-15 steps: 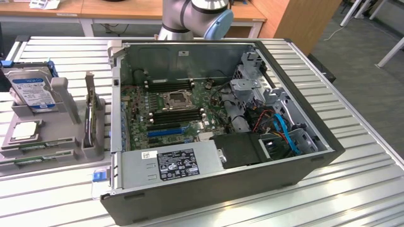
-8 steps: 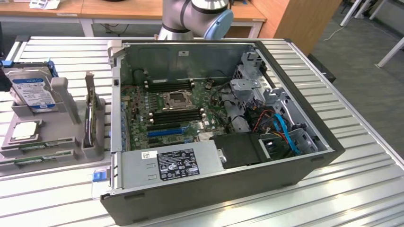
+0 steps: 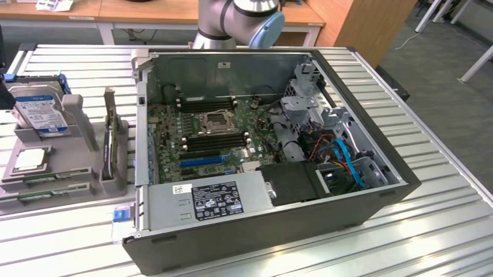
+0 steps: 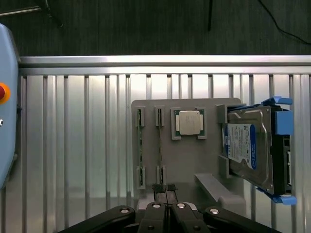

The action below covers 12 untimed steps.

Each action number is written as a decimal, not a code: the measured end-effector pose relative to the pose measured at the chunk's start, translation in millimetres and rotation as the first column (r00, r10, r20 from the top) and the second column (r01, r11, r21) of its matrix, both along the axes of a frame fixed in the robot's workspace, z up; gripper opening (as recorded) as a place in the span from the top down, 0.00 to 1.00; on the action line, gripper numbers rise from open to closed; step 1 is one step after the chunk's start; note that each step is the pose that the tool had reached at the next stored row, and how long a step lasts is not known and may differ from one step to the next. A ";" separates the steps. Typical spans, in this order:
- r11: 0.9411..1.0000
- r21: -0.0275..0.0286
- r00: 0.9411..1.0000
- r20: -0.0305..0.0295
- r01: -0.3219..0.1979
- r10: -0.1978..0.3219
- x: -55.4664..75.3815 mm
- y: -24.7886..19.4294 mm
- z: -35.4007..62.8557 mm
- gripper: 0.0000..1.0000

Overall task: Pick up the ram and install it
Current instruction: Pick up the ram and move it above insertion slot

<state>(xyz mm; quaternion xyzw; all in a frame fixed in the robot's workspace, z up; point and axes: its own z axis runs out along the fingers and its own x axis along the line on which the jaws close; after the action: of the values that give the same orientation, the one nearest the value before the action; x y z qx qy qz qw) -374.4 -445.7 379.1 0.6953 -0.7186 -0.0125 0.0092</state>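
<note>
Two ram sticks stand on edge in slots of the grey holder (image 4: 209,160), one (image 4: 160,145) nearer the silver processor chip (image 4: 188,121) and one (image 4: 140,145) further from it. In the exterior view the ram (image 3: 48,175) lies at the near end of the holder (image 3: 73,190), on that view's left. My gripper (image 4: 165,188) is above the holder's edge, roughly in line with the ram nearer the chip. Its black fingers (image 4: 160,190) are pressed together and hold nothing. The open computer case (image 3: 385,199) shows its motherboard with black memory slots (image 3: 216,140).
A silver hard drive (image 4: 245,145) with a blue-white label leans in a blue bracket at one end of the holder. A pale blue device with a red button (image 4: 3,92) sits at the table's side. The arm's base (image 3: 231,23) rises behind the case. The table (image 3: 431,231) is ribbed metal.
</note>
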 end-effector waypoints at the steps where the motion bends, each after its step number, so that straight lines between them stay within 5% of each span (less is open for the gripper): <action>1: 1.000 0.000 1.000 0.000 0.000 0.000 0.0 0.0 0.0 0.90; 7: 1.000 0.000 1.000 0.000 0.000 0.000 0.0 0.0 0.0 0.89; 12: 1.000 0.000 1.000 0.000 0.000 0.000 0.0 0.0 0.0 0.71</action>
<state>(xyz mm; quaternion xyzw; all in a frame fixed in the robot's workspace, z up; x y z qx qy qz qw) -374.4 -445.7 379.1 0.6953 -0.7186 -0.0125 0.0092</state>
